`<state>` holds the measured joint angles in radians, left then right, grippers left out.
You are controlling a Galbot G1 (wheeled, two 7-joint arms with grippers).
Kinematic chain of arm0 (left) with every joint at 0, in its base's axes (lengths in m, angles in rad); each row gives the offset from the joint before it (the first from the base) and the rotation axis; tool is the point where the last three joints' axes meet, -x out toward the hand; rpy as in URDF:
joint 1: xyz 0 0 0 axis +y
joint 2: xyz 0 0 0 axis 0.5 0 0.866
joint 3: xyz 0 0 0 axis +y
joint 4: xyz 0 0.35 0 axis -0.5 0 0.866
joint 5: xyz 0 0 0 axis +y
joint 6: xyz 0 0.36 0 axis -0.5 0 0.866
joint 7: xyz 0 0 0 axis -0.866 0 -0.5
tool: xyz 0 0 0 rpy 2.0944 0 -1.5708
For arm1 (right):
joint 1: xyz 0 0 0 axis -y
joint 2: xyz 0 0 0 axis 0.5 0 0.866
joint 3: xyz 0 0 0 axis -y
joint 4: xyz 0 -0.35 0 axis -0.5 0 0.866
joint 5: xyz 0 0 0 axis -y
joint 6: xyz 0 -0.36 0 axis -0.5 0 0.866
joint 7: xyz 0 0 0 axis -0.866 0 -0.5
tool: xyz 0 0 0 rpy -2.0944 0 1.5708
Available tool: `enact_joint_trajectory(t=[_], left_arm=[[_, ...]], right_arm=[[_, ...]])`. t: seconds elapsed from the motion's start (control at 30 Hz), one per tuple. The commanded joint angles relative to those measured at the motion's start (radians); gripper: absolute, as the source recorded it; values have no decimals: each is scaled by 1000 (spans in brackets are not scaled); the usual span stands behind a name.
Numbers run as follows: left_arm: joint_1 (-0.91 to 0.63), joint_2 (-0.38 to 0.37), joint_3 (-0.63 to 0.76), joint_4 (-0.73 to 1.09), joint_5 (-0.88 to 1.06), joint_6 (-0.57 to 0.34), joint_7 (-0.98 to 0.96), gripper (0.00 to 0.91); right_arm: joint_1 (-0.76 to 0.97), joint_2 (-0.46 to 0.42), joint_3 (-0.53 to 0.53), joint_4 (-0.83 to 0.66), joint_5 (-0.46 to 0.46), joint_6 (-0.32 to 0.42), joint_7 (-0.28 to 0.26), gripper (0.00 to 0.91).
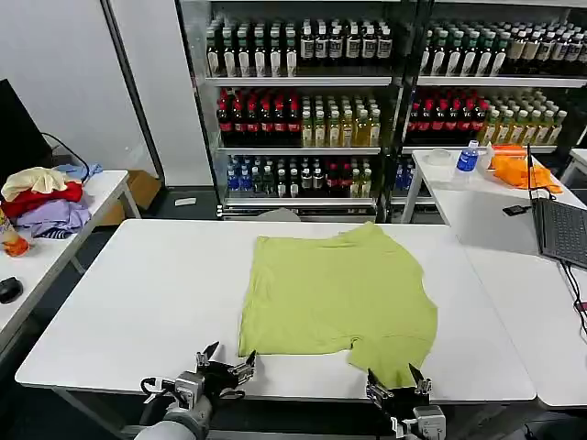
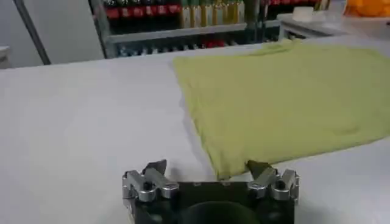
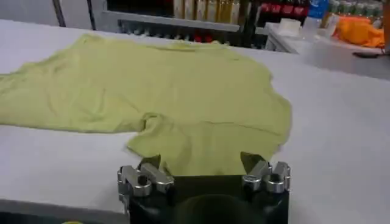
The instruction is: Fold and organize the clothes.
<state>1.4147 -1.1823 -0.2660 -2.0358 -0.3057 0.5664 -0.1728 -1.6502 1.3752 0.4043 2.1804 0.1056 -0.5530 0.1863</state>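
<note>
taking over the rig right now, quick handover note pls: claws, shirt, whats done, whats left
Left claw: open, empty, at the near table edge by the near left corner of the T-shirt.
Right claw: open, empty, at the near edge with the shirt's near right flap between its fingers, not gripped.
T-shirt: spread flat on the white table, slightly wrinkled.
Done: no fold visible yet.
Left: grip the near edge, fold the shirt, tidy it.

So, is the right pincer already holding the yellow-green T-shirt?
No, the right pincer is open at the table's near edge, with the T-shirt's near right flap between its fingers, not gripped.
</note>
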Motion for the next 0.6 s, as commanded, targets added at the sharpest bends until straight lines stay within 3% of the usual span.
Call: enact_joint_trajectory(t=[0.03,0.07,0.1,0.13,0.17,0.2,0.23,0.27,0.3,0.6], left_arm=[[-13,0,14,32,-15,13,-4,907],[-14,0,14,30,-21,13,-3,907],[-14,0,14,27,-25,13,-2,806],[-15,1,14,26,-28,12,-1,705],[-16,1,14,23,-33,12,1,705],[-18,2,13,22,-38,11,2,383],[-19,3,13,21,-43,11,5,312],[-20,3,12,21,-47,11,7,181],[-22,4,12,21,-54,10,9,141],[-23,12,10,18,-65,10,18,121]], right_arm=[[-1,2,2,-10,11,-8,3,907],[-2,2,2,-10,13,-7,3,776],[-2,3,1,-10,14,-7,4,484],[-3,5,1,-10,18,-6,6,343],[-3,5,1,-9,20,-6,7,232],[-3,6,2,-10,21,-6,7,101],[-3,7,2,-11,21,-6,8,50],[-4,8,2,-11,23,-6,9,0],[-4,8,3,-11,25,-6,9,0],[-7,12,6,-5,39,-6,11,0]])
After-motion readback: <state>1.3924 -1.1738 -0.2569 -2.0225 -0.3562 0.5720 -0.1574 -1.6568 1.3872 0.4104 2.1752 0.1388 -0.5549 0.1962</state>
